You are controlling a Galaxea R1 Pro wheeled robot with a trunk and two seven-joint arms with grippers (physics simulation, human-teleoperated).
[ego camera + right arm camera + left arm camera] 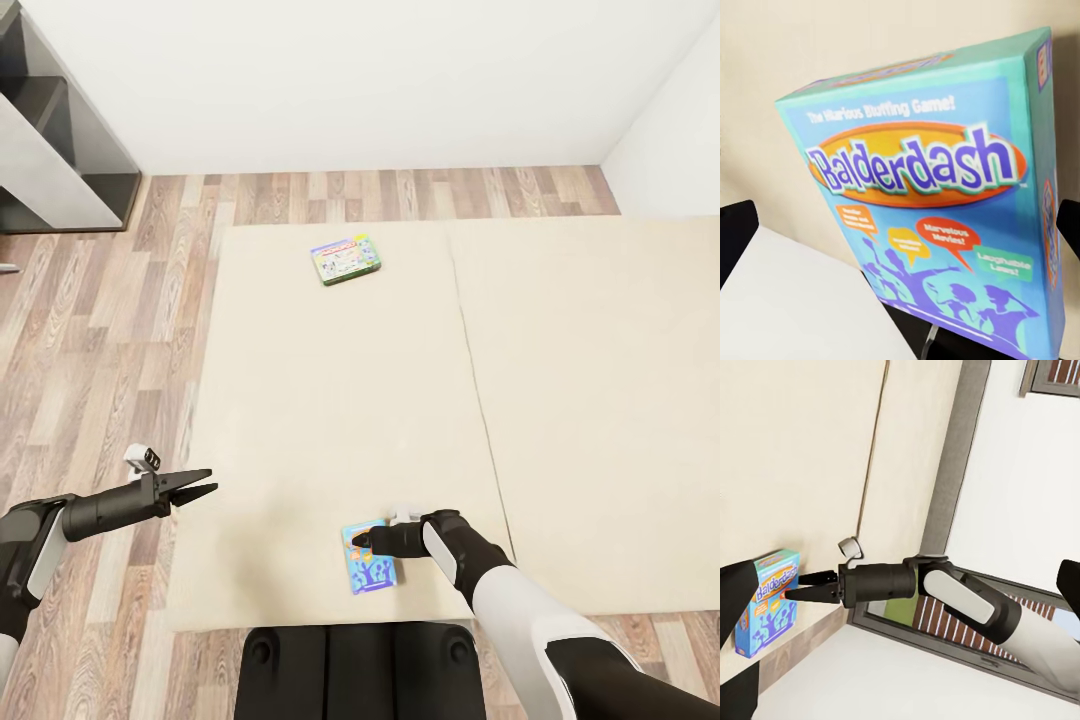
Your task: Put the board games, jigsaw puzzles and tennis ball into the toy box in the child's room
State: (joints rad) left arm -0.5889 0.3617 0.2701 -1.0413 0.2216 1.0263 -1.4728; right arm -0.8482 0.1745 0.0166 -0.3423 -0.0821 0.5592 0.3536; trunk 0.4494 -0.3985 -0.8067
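Head view: my right gripper (362, 541) is touching the blue game box (368, 571) near the bed's (330, 400) front edge; the green-bordered box (346, 259) is lying far across the mattress. My left gripper (203, 488) is hovering with fingers slightly parted.

Left wrist view: my right fingers (810, 579) are reaching the blue box (769, 601), spread narrowly.

Right wrist view: the box (937, 202) is looming close between my finger tips.

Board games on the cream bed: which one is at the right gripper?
The blue Balderdash box near the bed's foot edge, by the right gripper; the green-bordered box lies far up the mattress.
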